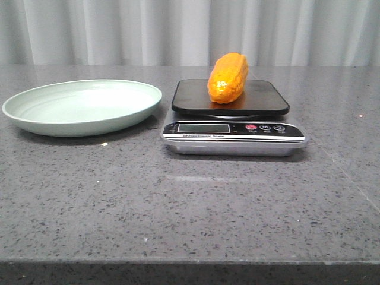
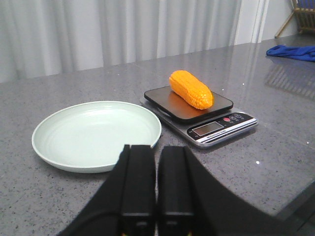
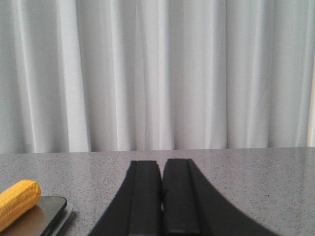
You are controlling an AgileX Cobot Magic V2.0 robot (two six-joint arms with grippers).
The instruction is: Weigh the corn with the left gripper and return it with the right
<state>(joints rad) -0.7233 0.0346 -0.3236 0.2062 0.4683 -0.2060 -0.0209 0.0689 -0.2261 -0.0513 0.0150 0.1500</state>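
Note:
The orange-yellow corn (image 1: 228,78) lies on the black platform of the kitchen scale (image 1: 234,127) at mid-table. It also shows in the left wrist view (image 2: 191,89) and at the edge of the right wrist view (image 3: 17,202). The pale green plate (image 1: 82,107) sits empty to the left of the scale. My left gripper (image 2: 157,150) is shut and empty, hovering short of the plate's near rim (image 2: 93,167). My right gripper (image 3: 162,164) is shut and empty, off to the right of the scale (image 3: 47,216). Neither gripper shows in the front view.
The grey speckled stone table (image 1: 190,208) ends at a front edge below. White curtains (image 1: 178,29) hang behind. A blue cloth (image 2: 295,51) lies far off on the table in the left wrist view.

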